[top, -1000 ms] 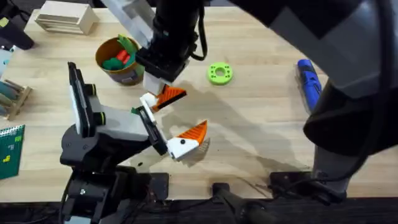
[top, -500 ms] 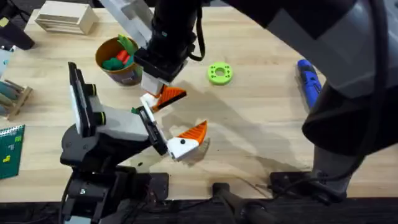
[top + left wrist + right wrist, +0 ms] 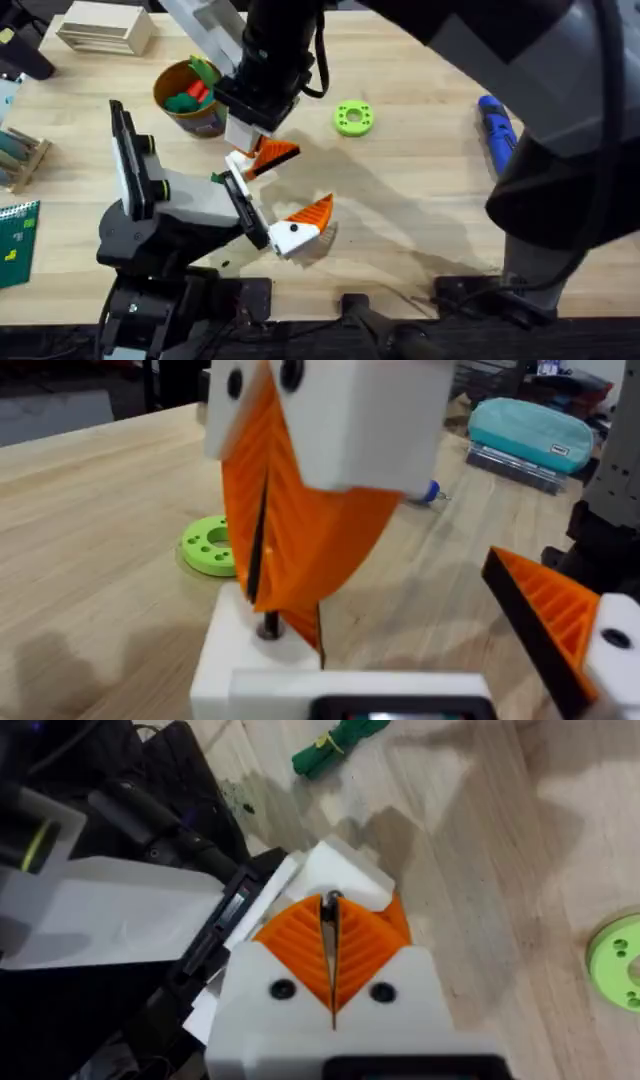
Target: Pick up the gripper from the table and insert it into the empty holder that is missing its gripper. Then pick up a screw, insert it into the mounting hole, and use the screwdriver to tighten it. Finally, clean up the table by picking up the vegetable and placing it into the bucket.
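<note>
The holder (image 3: 237, 163) sits at the left arm's tip, and the right gripper (image 3: 331, 960) presses down on it — its orange fingers (image 3: 300, 935) pinched nearly together, what they hold hidden. Left gripper (image 3: 270, 200) spread wide. The vegetable (image 3: 335, 742) lies on the table (image 3: 420, 200). Behind, the bucket (image 3: 190, 95) holds red and green toys — the screwdriver (image 3: 496, 130) rests far right.

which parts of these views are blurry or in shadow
Overhead: the right arm rising close under the camera shows large, dark and blurred, and a soft shadow falls on the table beneath it. Left wrist: the right claw up close is soft, as is the green ring behind. Right wrist: grey shadows cross the wood near the vegetable.
</note>
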